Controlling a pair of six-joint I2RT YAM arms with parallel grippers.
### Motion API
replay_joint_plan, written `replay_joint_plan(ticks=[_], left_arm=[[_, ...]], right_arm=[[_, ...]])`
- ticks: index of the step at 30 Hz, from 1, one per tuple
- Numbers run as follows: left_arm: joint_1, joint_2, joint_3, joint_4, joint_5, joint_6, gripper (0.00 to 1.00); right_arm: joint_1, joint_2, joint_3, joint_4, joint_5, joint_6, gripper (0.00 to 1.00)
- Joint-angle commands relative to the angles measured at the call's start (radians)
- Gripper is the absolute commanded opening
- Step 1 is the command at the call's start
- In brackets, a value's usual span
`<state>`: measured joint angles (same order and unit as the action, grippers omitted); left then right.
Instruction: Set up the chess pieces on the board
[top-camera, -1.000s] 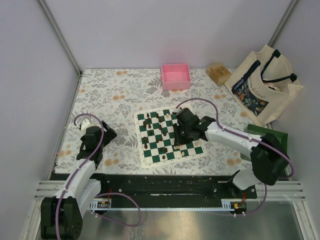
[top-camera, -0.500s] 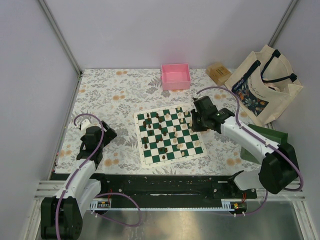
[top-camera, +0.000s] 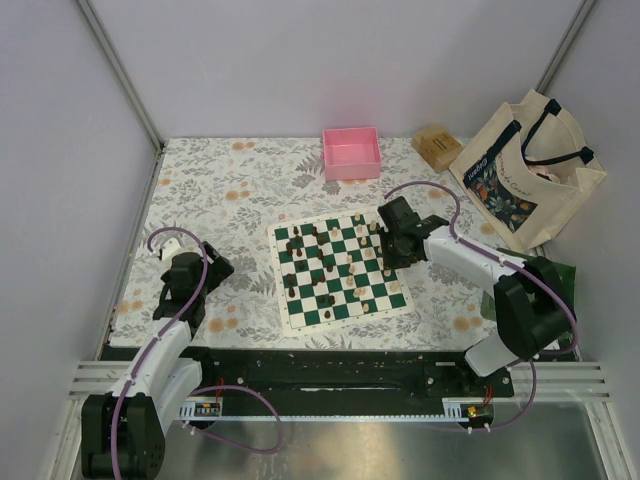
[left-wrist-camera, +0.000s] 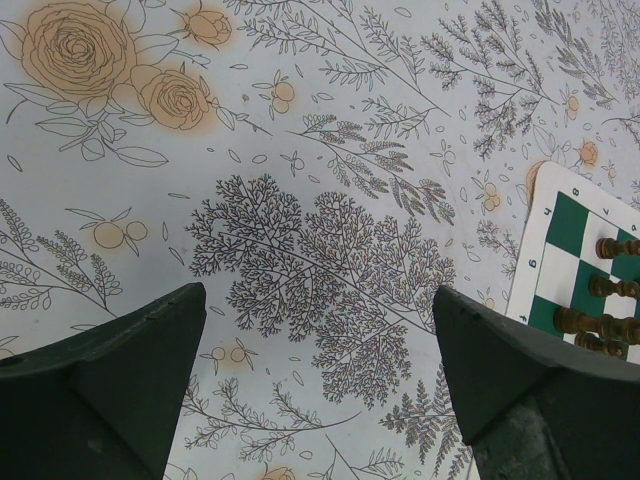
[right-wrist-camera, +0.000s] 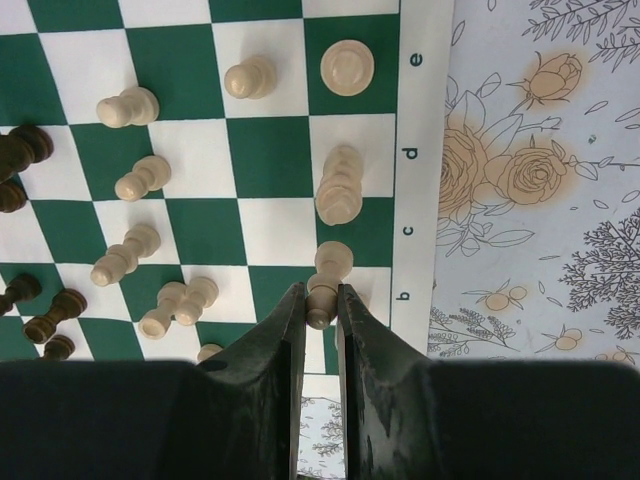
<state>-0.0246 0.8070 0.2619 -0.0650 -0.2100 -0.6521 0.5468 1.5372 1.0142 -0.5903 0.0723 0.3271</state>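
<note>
The green and white board lies mid-table with dark pieces toward its left and cream pieces toward its right. My right gripper is over the board's right edge. In the right wrist view it is shut on a cream chess piece held above the edge squares near the "b" mark. Other cream pieces stand or lean on nearby squares; dark pieces are at the left. My left gripper is open and empty over the floral cloth, left of the board.
A pink tray stands behind the board. A small wooden box and a tote bag are at the back right. A green tray lies at the right edge.
My right gripper moved from the board's middle to its right edge, first past the edge, then back a little. The left arm has not moved.
</note>
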Motion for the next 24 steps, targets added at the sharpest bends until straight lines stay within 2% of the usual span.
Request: replay_joint_plan(ticks=[1, 14, 24], left_arm=[[0.0, -0.002, 0.019, 0.04, -0.012, 0.0, 0.99], [0.002, 0.0, 0.02, 0.042, -0.012, 0.0, 0.99], [0.002, 0.003, 0.022, 0.04, -0.011, -0.001, 0.99]], right_arm=[[-0.027, 0.023, -0.019, 0.055, 0.023, -0.014, 0.13], [-0.059, 0.047, -0.062, 0.135, -0.022, -0.01, 0.13], [-0.067, 0.017, -0.074, 0.126, -0.035, -0.007, 0.13]])
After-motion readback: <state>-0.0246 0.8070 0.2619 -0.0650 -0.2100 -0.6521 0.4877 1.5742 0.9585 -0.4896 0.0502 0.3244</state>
